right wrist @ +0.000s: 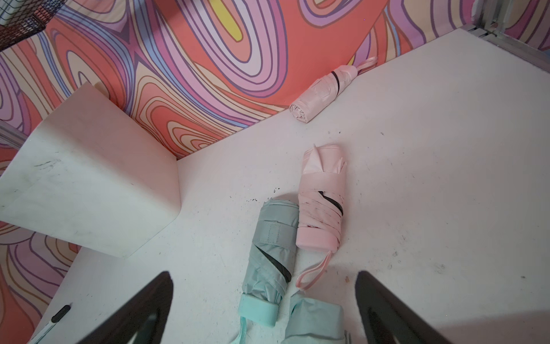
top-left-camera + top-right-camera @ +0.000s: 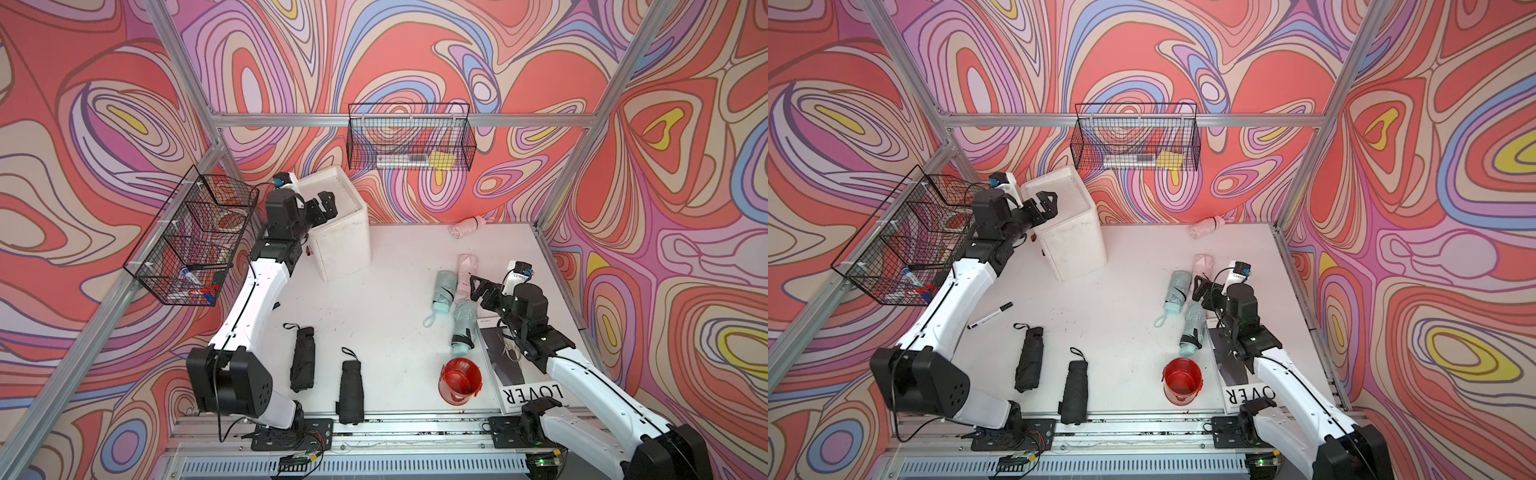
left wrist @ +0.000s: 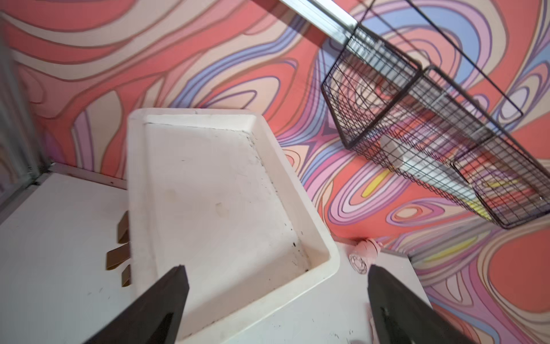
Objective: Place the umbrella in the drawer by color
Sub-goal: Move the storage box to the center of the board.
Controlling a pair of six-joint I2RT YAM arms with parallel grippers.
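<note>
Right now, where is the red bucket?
In a top view the red bucket stands on the robot's right side near the front edge of the table, just in front of a mint umbrella and beside the magazine.

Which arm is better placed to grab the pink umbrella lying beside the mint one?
Right. The right gripper hovers open right beside the pink umbrella, which shows just ahead of it in the right wrist view. The left gripper is open over the white drawer unit, far from it.
</note>
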